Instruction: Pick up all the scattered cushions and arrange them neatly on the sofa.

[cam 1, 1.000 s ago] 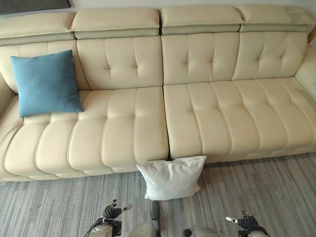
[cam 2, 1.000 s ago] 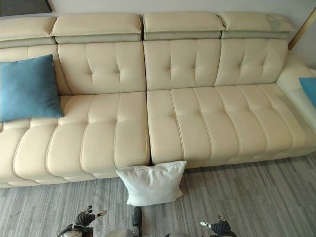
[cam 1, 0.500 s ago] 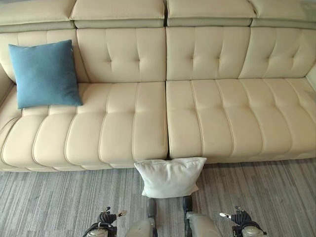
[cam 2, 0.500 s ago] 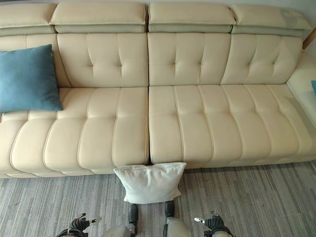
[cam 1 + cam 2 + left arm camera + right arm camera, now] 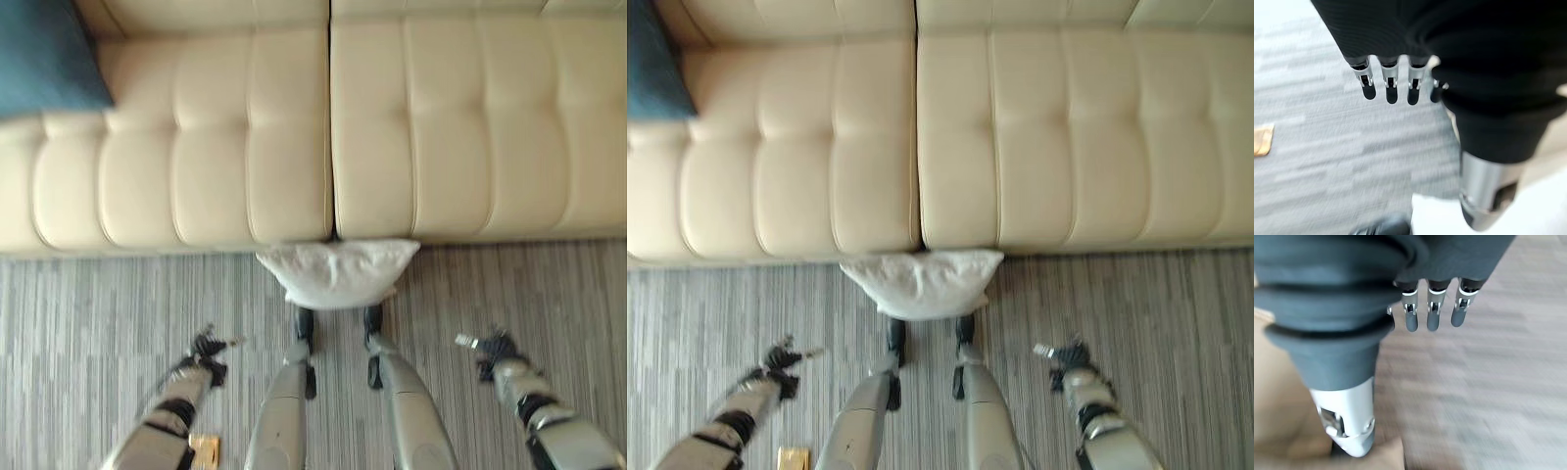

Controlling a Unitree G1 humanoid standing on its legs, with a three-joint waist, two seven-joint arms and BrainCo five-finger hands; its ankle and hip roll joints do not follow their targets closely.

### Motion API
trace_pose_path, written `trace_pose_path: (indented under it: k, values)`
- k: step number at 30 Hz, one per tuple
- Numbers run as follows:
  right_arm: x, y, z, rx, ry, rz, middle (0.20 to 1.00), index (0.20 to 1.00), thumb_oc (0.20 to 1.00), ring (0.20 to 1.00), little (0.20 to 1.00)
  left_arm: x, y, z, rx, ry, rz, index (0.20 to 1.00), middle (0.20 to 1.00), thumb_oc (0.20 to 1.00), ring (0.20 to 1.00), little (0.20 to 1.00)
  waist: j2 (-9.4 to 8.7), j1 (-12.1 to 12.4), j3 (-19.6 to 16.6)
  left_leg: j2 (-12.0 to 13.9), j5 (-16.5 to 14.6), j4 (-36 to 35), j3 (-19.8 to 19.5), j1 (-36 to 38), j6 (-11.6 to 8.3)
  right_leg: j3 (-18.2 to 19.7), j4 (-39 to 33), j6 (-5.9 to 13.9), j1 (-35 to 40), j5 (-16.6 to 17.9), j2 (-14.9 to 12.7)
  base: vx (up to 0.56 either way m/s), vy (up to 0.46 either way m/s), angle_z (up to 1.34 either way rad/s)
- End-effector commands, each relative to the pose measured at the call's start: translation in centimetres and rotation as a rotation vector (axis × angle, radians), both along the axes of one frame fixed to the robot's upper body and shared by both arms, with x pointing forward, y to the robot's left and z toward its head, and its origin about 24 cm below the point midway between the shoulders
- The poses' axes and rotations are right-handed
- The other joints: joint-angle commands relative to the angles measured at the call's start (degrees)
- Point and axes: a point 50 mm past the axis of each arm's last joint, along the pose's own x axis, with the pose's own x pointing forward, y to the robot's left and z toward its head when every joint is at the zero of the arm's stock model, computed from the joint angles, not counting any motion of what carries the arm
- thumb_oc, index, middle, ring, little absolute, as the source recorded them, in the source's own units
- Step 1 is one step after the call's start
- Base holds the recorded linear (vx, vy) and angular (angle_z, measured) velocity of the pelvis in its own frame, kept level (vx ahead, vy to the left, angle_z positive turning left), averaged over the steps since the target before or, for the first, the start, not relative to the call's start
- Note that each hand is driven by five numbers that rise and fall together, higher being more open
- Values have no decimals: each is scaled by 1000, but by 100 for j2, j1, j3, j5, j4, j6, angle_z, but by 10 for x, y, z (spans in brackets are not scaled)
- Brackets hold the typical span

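A white cushion stands on the floor, leaning against the front of the cream sofa at the seam between its two seats. A blue cushion rests on the sofa's far left seat. My left hand hangs open over the carpet, left of the white cushion and nearer me. My right hand hangs open over the carpet to the cushion's right. In each wrist view the fingers are straight, left fingers and right fingers, with nothing between fingers and thumb. Neither hand touches a cushion.
Grey striped carpet runs along the sofa front. A small flat tan object lies on the carpet by my left arm. The sofa's middle and right seats hold nothing.
The camera has tipped down and closer, so most of the sofa back has left the picture. Both arms now reach further out over the carpet, one on each side of the white cushion.
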Motion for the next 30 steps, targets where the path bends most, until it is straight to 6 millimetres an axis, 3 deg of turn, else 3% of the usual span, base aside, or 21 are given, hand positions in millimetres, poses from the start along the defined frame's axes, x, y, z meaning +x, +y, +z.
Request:
trace_pose_path:
  k: [1,3,4,5,7,8,9,11,12,13,15,19,20,22,23,24,25,26,30]
  values:
    - [4,-7,13,-79,-42,-21,1000,1000,1000,1000,1000,2,27,22,63,-77,102,1000,1000,1000,1000,1000,-65,-62,-155,-20,-870,712,10,-434,-94,216,486,389,-76,-1133,-36,-81,9,9]
    - [31,2,51,-89,-201,-17,1000,1000,1000,1000,1000,26,23,52,52,-199,107,1000,1000,1000,1000,1000,-48,-73,84,-16,-912,1048,-42,-1165,-94,226,849,384,-805,-1180,-48,-80,7,6]
    - [31,2,51,-89,-202,-17,1000,1000,1000,1000,1000,26,23,52,52,-200,107,1000,1000,1000,1000,1000,-46,-75,65,-18,-918,1070,-44,-1205,-94,226,869,384,-844,-1187,-50,-35,-8,1]
    - [48,14,82,-107,-343,18,1000,1000,1000,1000,1000,38,18,70,39,-286,104,1000,1000,1000,1000,1000,-57,-93,199,-5,-964,1272,-75,-1592,-95,239,1059,384,-1215,-1227,-57,0,0,0]
    - [64,37,116,-97,-510,73,1000,1000,1000,1000,1000,56,2,95,37,-398,63,1000,1000,1000,1000,1000,-70,-125,345,-5,-1018,1545,-97,-2029,-88,247,1325,393,-1629,-1253,-68,-18,3,1]
    - [64,38,117,-98,-510,72,1000,1000,1000,1000,1000,56,2,96,38,-399,63,1000,1000,1000,1000,1000,-69,-124,333,-5,-1025,1566,-97,-2059,-88,248,1343,394,-1657,-1260,-68,0,0,0]
    - [72,59,140,-75,-632,120,1000,1000,1000,1000,1000,70,-18,112,10,-482,14,1000,1000,1000,1000,1000,-77,-144,362,-28,-1043,1732,-110,-2380,-92,234,1507,401,-1969,-1285,-87,0,0,0]
    - [78,87,164,-32,-757,186,1000,1000,1000,1000,1000,84,-46,132,-20,-568,-64,1000,1000,1000,1000,1000,-83,-155,365,-53,-1061,1883,-120,-2690,-82,217,1685,400,-2271,-1309,-72,17,-23,4]
    - [79,100,170,-1,-799,212,1000,1000,1000,1000,1000,89,-58,142,-39,-613,-97,1000,1000,1000,1000,1000,-81,-161,365,-82,-1067,1947,-135,-2817,-79,204,1750,404,-2391,-1312,-65,6,-10,13]
    - [79,100,171,-1,-800,211,1000,1000,1000,1000,1000,89,-58,142,-39,-614,-97,1000,1000,1000,1000,1000,-80,-161,365,-84,-1071,1964,-138,-2838,-78,202,1766,405,-2410,-1317,-67,-9,-3,13]
    - [83,154,183,130,-877,353,1000,1000,1000,1000,1000,102,-133,175,-176,-762,-306,1000,1000,1000,1000,1000,-58,-139,366,-142,-1077,2205,-187,-3246,-43,133,2017,421,-2791,-1333,-64,-33,-9,6]
    - [85,189,177,246,-846,431,1000,1000,1000,1000,1000,100,-199,181,-373,-785,-474,1000,1000,1000,1000,1000,-9,-113,362,-181,-1125,2444,-199,-3448,-5,85,2251,414,-2991,-1337,-62,-24,5,-2]
    - [86,194,179,281,-848,443,890,890,890,890,890,99,-209,183,-419,-785,-495,1000,1000,1000,1000,1000,-5,-106,362,-178,-1134,2454,-209,-3475,2,92,2266,418,-3023,-1340,-67,0,0,0]
    - [86,203,181,362,-862,457,200,200,200,200,200,96,-229,185,-525,-783,-528,1000,1000,1000,1000,1000,7,-94,356,-173,-1134,2440,-203,-3523,7,85,2273,426,-3065,-1342,-86,-6,6,-4]
    - [86,209,185,453,-886,462,200,200,200,200,200,93,-242,183,-607,-765,-554,576,576,576,576,576,13,-93,292,-174,-1125,2432,-177,-3579,8,64,2284,444,-3121,-1326,-99,5,27,-10]
    - [85,215,188,564,-911,464,200,200,200,200,200,90,-255,182,-712,-749,-573,388,388,388,388,388,25,-100,239,-178,-1118,2402,-162,-3575,10,62,2257,455,-3130,-1313,-96,11,29,-9]
    - [85,214,188,565,-911,464,200,200,200,200,200,90,-255,182,-712,-749,-573,269,269,269,269,269,25,-98,234,-178,-1118,2400,-161,-3576,10,62,2256,456,-3132,-1312,-96,13,31,-6]
    - [84,217,188,638,-925,455,200,200,200,200,200,87,-263,180,-778,-733,-584,200,200,200,200,200,28,-100,183,-170,-1110,2325,-151,-3533,14,51,2200,464,-3087,-1303,-104,5,18,-4]
    - [80,222,184,850,-956,450,200,200,200,200,200,81,-279,178,-925,-712,-618,200,200,200,200,200,41,-102,4,-159,-1042,1940,-117,-3287,12,31,1916,494,-2911,-1240,-100,2,23,-2]
